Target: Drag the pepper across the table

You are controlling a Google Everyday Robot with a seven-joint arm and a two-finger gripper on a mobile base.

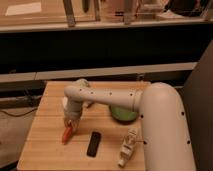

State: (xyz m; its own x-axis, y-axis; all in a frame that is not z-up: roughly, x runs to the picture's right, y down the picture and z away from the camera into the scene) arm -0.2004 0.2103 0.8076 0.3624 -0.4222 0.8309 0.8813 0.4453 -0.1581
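The orange-red pepper (66, 134) lies on the light wooden table (45, 145), left of centre, its tip pointing toward the front left. My gripper (72, 123) hangs from the white arm and comes down onto the pepper's upper end, touching it. The arm reaches in from the right across the table.
A black bar (93, 143) lies right of the pepper. A white bottle-like object (127, 146) lies near the front right. A green bowl (123, 114) sits half under the arm. Beyond the far edge is a ledge and dark wall.
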